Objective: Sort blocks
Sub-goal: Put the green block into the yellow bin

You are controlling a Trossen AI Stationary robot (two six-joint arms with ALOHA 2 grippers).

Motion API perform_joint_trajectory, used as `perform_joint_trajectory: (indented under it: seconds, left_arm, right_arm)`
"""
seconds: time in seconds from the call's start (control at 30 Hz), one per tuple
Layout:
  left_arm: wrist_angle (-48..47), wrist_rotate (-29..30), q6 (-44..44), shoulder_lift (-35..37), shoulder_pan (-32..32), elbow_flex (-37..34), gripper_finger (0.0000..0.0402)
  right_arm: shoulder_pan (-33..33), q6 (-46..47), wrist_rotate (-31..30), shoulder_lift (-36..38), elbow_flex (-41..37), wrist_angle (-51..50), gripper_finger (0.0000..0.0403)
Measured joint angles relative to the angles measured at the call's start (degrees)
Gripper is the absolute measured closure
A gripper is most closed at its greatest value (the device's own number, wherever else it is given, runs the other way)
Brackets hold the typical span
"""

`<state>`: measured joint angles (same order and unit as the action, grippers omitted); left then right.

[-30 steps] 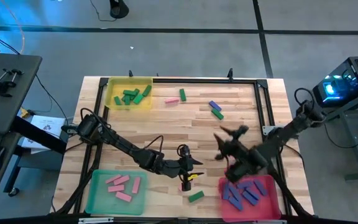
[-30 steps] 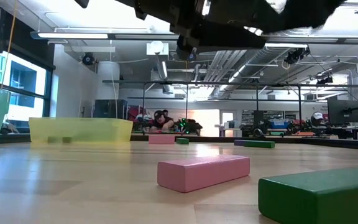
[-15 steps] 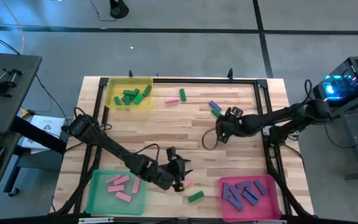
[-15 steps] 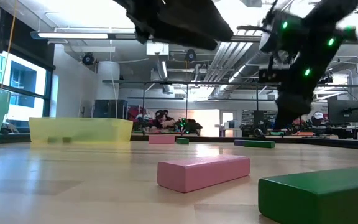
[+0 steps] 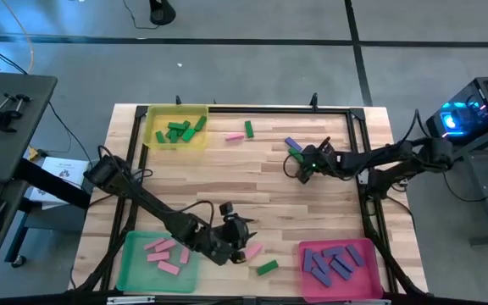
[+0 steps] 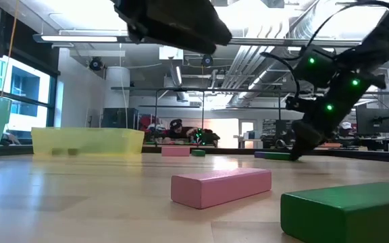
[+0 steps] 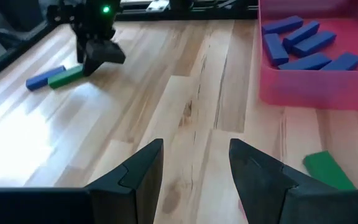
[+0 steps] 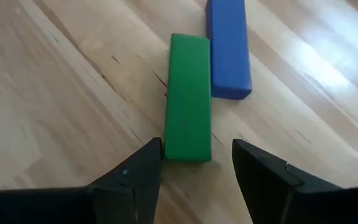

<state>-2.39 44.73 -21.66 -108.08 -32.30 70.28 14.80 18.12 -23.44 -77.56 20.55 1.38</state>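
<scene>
The table [image 5: 252,182] is seen with three trays at its edges. The yellow tray [image 5: 176,127] at the far left corner holds several green blocks [image 5: 180,130]; the green tray [image 5: 159,261] at the near left corner holds pink blocks [image 5: 166,251]; the pink-red tray [image 5: 339,268] at the near right corner holds blue blocks [image 5: 329,261]. Most of the sorting is judged done, though each colour sits in a tray of another colour.

The left hand [image 5: 237,241] is held raised near the near edge, its fingers apart and empty, with a loose pink block [image 5: 253,251] just beside it and a green block [image 5: 267,267] a little nearer the edge. The right hand [image 5: 305,164] is lowered toward the far right part of the table, fingers apart, aimed at a green block [image 8: 188,98] that lies touching a blue block [image 8: 228,46] along its side; nothing is gripped yet.

Also left loose near the far edge are a pink block [image 5: 233,136] and a green block [image 5: 249,129]. About six blocks remain to be sorted.
</scene>
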Motion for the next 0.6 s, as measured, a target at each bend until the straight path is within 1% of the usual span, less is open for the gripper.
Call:
perform_joint_trajectory:
  seconds: [0.1,0.17,0.3,0.37,0.47,0.5,0.6]
  left_arm:
    - [-2.86,1.22,-3.1,0.94,-0.19,0.0,0.0229]
    - [-3.74,1.71,-4.33,1.63,-0.41,-0.31,0.0229]
    - [-2.28,1.77,-4.24,4.31,-0.6,-2.98,0.0229]
    - [1.38,1.85,-3.51,6.66,-0.74,-6.36,0.0229]
    - [10.78,1.86,-2.93,10.63,-0.64,-13.29,0.0229]
    - [14.23,1.51,-2.17,11.95,-0.5,-15.93,0.0229]
    - [25.98,-0.37,-0.44,14.72,0.18,-23.58,0.0229]
  right_arm:
    - [0.6,-0.35,1.78,0.11,-2.13,2.41,0.0223]
    - [0.64,-1.07,3.62,0.11,-4.11,5.82,0.0231]
    - [0.57,-1.15,5.54,0.07,-8.15,13.97,0.0277]
    - [0.66,-1.0,5.72,0.07,-9.5,16.79,0.0306]
    - [0.66,-0.39,5.89,0.06,-10.78,19.15,0.0341]
    - [0.64,-0.24,5.97,0.04,-11.1,19.71,0.0347]
    - [0.64,0.06,7.22,0.04,-11.34,20.01,0.0348]
